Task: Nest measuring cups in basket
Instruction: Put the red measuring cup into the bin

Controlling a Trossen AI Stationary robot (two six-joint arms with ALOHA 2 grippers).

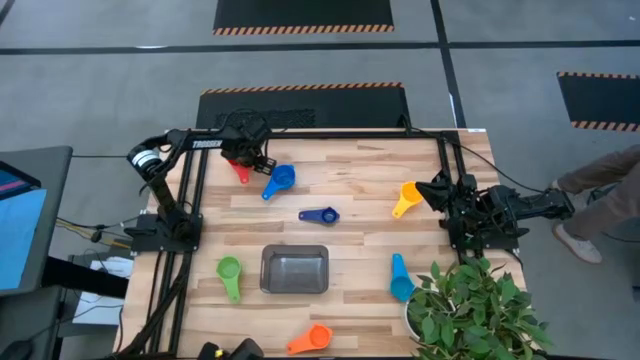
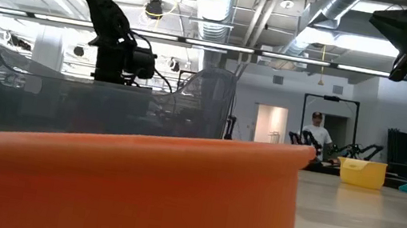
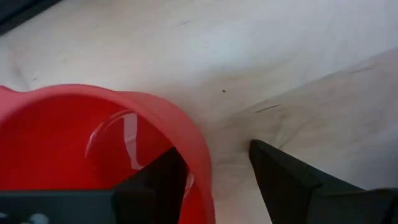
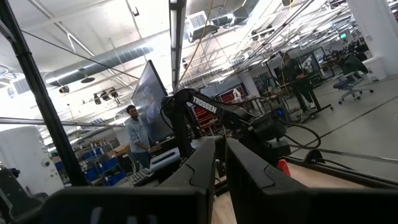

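1. Left fingers (image 3: 214,180): spread, straddling the rim of the red cup (image 3: 93,149) at the far left of the surface (image 1: 360,200).
2. Right fingers (image 4: 219,163): pressed together, raised beside the yellow cup (image 1: 405,198).
3. Basket (image 1: 294,269): near-centre; the other cups lie scattered around it.

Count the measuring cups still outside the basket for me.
7, none in the basket: red cup at the left hand, blue, dark blue, yellow, light blue, green, orange.
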